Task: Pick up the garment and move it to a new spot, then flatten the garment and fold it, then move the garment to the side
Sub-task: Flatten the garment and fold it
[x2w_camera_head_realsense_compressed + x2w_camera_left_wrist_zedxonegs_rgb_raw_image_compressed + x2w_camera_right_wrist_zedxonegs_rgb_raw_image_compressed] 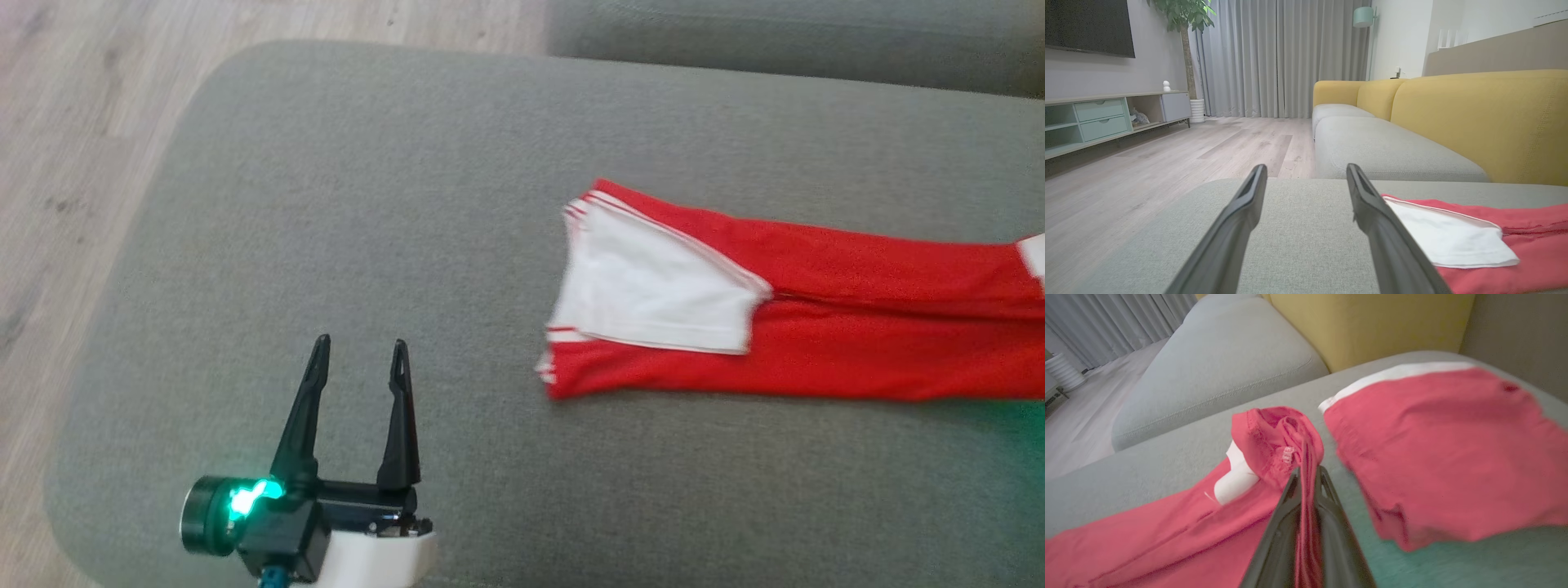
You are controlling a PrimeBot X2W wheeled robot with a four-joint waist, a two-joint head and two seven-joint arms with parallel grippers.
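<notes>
No readable text anywhere, the pale tag [1288, 454] on the red garment [1433, 449] too blurred.

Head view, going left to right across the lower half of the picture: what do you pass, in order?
wooden floor → left gripper, fingers apart → red and white garment, its white panel at the near-left end

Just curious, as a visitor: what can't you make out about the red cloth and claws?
Head view: the red-and-white fabric garment runs off the right edge.
Left wrist view: the open left claw covers its near edge.
Right wrist view: blurred; the shut right claw hides the pinched fabric.
</notes>
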